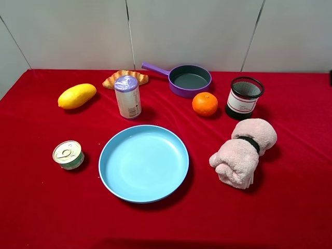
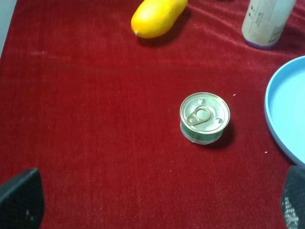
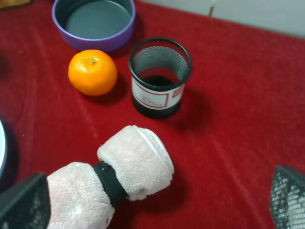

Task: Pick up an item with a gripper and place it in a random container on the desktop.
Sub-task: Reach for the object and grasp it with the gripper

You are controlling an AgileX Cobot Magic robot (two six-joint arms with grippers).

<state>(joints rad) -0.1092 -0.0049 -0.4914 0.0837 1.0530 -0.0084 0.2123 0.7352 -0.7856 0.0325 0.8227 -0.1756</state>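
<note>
The round orange (image 1: pixel 205 104) sits on the red desktop (image 1: pixel 290 207) just in front of the purple pan; it also shows in the right wrist view (image 3: pixel 92 72). The black wire-mesh cup (image 1: pixel 244 97) with a white label stands upright and empty to the orange's right, a small gap between them, and shows in the right wrist view (image 3: pixel 159 78). No arm shows in the exterior high view. My right gripper (image 3: pixel 155 210) is open and empty, well short of the orange, with the rolled towel between them. My left gripper (image 2: pixel 157 205) is open and empty above the cloth near a small tin.
A purple pan (image 1: pixel 190 80) stands at the back. A blue plate (image 1: pixel 143 162) lies in the middle front. A rolled pink towel (image 1: pixel 243 151) lies front right. A yellow mango (image 1: pixel 77 96), a croissant (image 1: pixel 125 78), a white canister (image 1: pixel 127 97) and a small tin (image 1: pixel 68 154) are on the left.
</note>
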